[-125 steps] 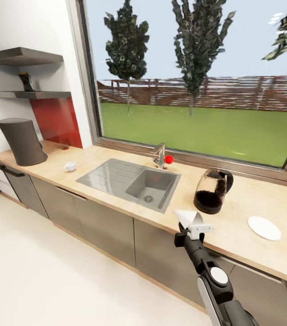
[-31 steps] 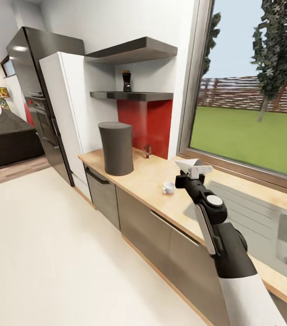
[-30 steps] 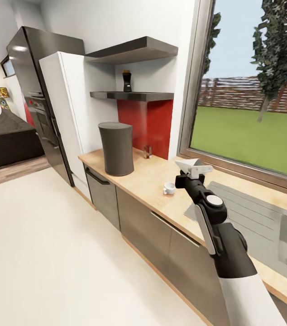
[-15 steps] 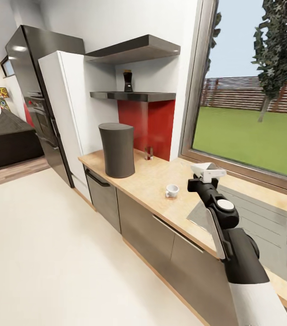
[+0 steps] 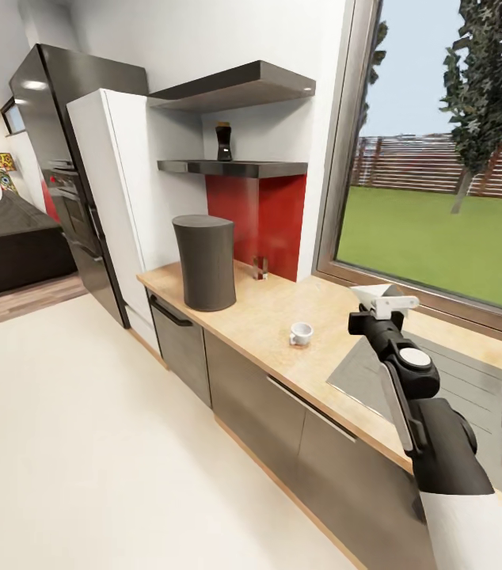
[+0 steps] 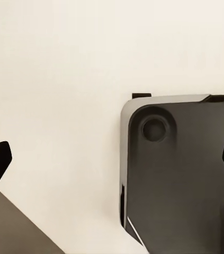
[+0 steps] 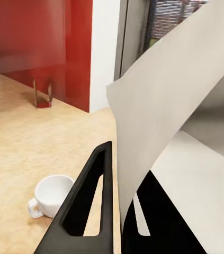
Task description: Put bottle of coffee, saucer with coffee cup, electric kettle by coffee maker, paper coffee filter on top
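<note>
Right claw (image 5: 384, 305) is clamped on the paper coffee filter (image 5: 377, 294), a thin white cone whose folded sheet rises between the two black fingers (image 7: 93, 203) in the right wrist view. It hangs above the counter (image 5: 267, 317) near the front-left corner of the steel sink (image 5: 457, 380), over open wood-grain surface.

Left claw (image 6: 112, 164) has its dark fingertips set wide apart, holding nothing, over the pale floor (image 5: 85, 443) and a dark rounded part of the robot's base (image 6: 180, 169).

On the counter, the coffee cup (image 5: 301, 333), small, white and glossy with a little handle, stands alone in the middle of the bare stretch between the sink and the coffee maker (image 5: 204, 261). The coffee maker is a tall matte dark-grey cylinder, slightly wider at the top, near the counter's far-left end beside the white cabinet (image 5: 116, 206). A small clear holder (image 5: 260, 268) sits against the red backsplash (image 5: 263, 214).

The bottle of coffee (image 5: 224, 142), dark with a lighter cap, stands on the lower of two flat grey shelves (image 5: 235, 167) above the coffee maker.

The counter's front edge runs straight over grey cabinet fronts (image 5: 283, 412); the floor before it is broad and smooth.
</note>
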